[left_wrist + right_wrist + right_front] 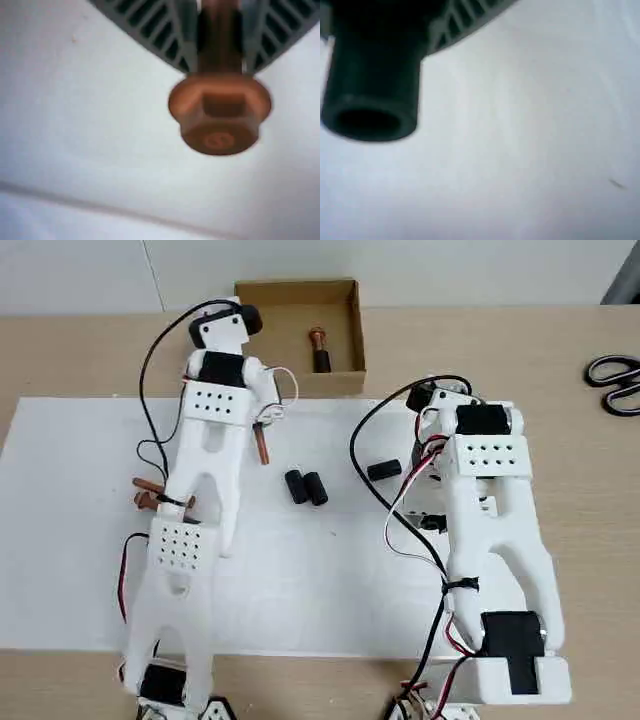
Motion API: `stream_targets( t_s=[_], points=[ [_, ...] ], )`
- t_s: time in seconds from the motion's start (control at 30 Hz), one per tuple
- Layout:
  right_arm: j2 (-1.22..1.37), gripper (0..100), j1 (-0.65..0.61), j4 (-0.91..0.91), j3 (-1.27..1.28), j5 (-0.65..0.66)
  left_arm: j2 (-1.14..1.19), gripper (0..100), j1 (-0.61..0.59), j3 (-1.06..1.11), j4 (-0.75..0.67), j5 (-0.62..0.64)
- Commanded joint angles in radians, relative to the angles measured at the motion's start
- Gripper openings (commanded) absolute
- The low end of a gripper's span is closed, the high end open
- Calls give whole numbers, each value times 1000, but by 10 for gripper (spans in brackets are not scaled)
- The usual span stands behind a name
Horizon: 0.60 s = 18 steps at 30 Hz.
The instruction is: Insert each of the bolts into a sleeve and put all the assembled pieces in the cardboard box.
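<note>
Now a rigid bolt [220, 112] is clamped at its shank by the left gripper [220, 35]. A sleeve [370, 95] is gripped by the right gripper [405, 468].

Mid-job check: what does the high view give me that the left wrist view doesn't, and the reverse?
High view adds: the cardboard box holding one assembled piece, three loose sleeves, spare bolts. Left wrist view adds: the hex head of the held bolt, the left hand clamping its shank between ribbed fingers. Shared: that bolt and the white sheet.
</note>
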Motion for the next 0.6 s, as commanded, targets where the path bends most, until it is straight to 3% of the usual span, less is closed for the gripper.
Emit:
stream_targets(
  t_s=[0.0,0.33,0.57],
  points=[
    [-110,4,5,-2,-5,8,-189,6,15,-28,21,-6],
    [-426,4,-51,-33,32,8,-508,6,2,102,20,-143],
    [-638,4,-137,-44,229,8,-841,6,32,341,20,-141]
  ],
)
